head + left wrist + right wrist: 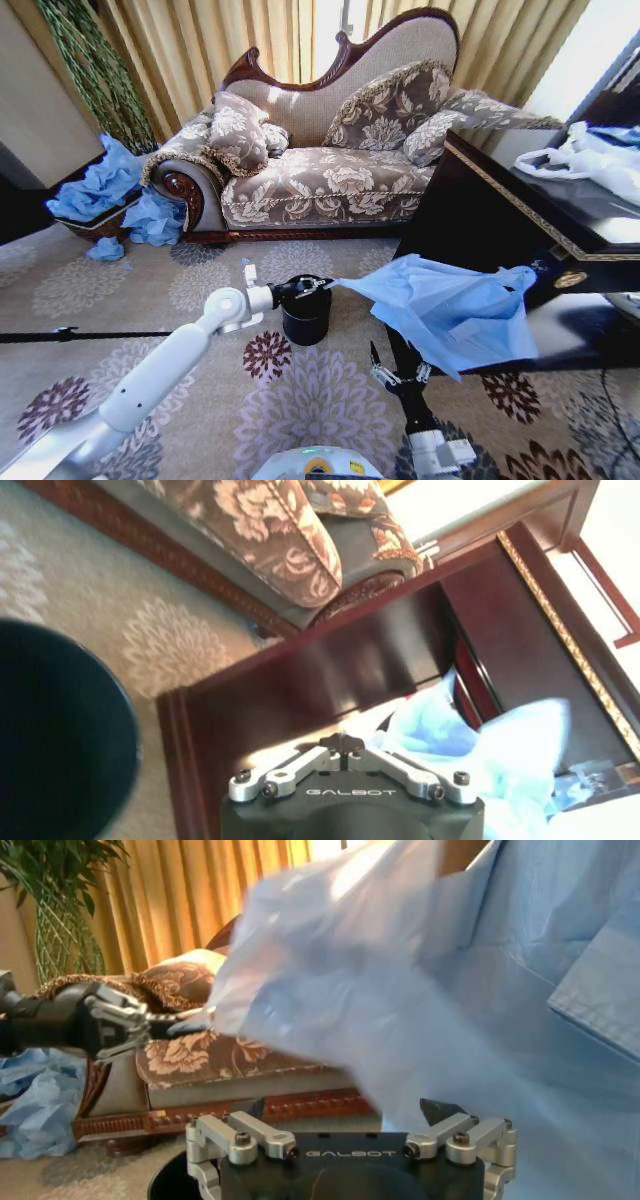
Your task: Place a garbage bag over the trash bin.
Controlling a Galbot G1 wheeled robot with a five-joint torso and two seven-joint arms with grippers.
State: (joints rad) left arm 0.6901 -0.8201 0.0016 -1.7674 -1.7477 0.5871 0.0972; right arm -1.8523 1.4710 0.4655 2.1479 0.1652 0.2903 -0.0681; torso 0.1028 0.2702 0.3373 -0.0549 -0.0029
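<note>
Left gripper (325,285) pinches garbage bag (450,310) corner above trash bin (306,314); right gripper (400,372) released. Single-corner hold: bag mouth could sag shut, miss rim.

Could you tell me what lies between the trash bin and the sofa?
In the head view, only bare patterned carpet lies between the trash bin and the sofa.

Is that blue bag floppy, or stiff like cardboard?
Probably floppy: the bag sags and creases where it hangs from the left tool, which pinches one corner. It likely weighs little. Being thin and see-through, it may tear if tugged over the bin.
</note>
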